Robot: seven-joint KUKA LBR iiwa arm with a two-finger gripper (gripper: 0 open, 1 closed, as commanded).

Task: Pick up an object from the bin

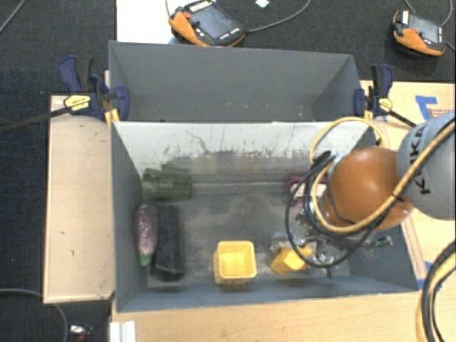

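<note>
My gripper is low over the bin floor near the front right, under the orange wrist cover. A small yellow-orange block lies right at its left side, touching or nearly touching it; I cannot tell which. A yellow square cup sits on the floor a little further left, near the front wall. A bit of a pink-magenta thing peeks out behind the cables at the back right.
Along the left wall lie a dark green cylinder, a purple eggplant-shaped thing with a green end, and a black oblong thing. The arm and its cables cover the bin's right side.
</note>
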